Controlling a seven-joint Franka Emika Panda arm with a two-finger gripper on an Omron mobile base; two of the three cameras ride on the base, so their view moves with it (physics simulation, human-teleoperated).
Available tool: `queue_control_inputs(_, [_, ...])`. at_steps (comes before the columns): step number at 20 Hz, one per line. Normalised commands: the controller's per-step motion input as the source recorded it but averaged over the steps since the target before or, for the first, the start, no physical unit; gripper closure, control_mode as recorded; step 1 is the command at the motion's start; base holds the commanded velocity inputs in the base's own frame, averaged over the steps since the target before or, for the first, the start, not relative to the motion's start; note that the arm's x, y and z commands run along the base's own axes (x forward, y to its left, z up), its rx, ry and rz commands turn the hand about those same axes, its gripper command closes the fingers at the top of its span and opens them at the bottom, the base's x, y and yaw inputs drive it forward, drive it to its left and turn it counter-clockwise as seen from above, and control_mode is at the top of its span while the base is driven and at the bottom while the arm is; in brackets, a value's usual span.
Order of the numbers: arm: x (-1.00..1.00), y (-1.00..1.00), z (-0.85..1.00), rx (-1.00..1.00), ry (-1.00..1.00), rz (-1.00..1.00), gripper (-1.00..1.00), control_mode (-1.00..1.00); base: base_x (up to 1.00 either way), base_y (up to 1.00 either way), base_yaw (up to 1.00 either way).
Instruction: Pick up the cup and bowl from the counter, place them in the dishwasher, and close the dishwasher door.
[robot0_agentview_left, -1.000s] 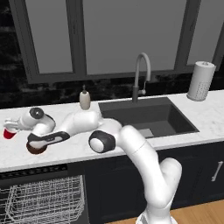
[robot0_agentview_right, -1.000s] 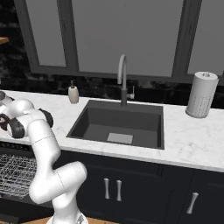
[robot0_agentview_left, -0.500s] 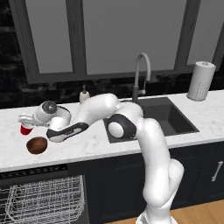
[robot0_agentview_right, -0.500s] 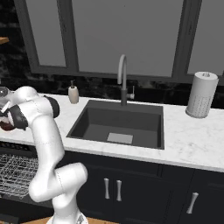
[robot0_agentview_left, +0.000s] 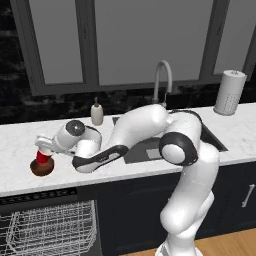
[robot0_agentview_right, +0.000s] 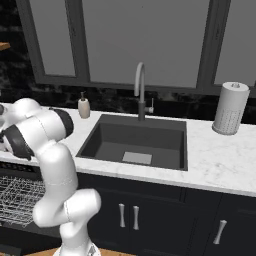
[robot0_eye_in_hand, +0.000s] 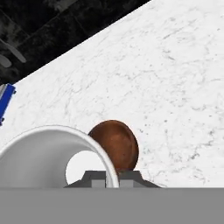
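My gripper (robot0_agentview_left: 43, 148) is shut on the rim of the red cup (robot0_agentview_left: 44, 157) at the left of the counter (robot0_agentview_left: 15, 147). The cup hangs upright right over the reddish-brown bowl (robot0_agentview_left: 40, 169), which rests on the marble; I cannot tell whether they touch. In the hand view the cup's white inside (robot0_eye_in_hand: 39, 162) sits at the gripper (robot0_eye_in_hand: 111, 178), with the bowl (robot0_eye_in_hand: 116, 144) just behind it. Below the counter the dishwasher stands open, showing its white wire rack (robot0_agentview_left: 50, 230) (robot0_agentview_right: 20, 200). The dishwasher door is out of view.
A beige soap dispenser (robot0_agentview_left: 97, 113) stands behind my forearm. The dark sink (robot0_agentview_right: 135, 142) with its faucet (robot0_agentview_left: 162, 82) lies to the right, and a paper towel roll (robot0_agentview_left: 229, 92) stands at the far right. Dark cabinet doors (robot0_agentview_right: 130, 220) run under the sink.
The gripper has carried the cup to the right along the counter, from left of the bowl to directly over it. The bowl has stayed put.
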Motion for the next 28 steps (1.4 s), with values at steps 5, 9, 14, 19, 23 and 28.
queue_control_inputs(5, [-0.8,-0.44,0.75,0.0,0.46,0.01,1.0,-1.0,0.0,0.0,0.0])
queue_control_inputs(9, [-0.9,-0.42,1.0,-0.04,0.18,0.08,1.0,-1.0,0.0,0.0,0.0])
queue_control_inputs(14, [-0.96,-0.08,0.65,-0.12,0.18,0.03,1.0,-1.0,0.0,0.0,0.0])
queue_control_inputs(19, [-0.81,0.03,0.0,-0.25,-0.05,0.0,1.0,-1.0,0.0,0.0,0.0])
queue_control_inputs(23, [-0.37,0.23,-0.1,-0.3,-0.03,0.0,1.0,-1.0,0.0,0.0,0.0])
queue_control_inputs(28, [-0.24,0.17,-0.37,-0.21,-0.04,0.0,1.0,-1.0,0.0,0.0,0.0])
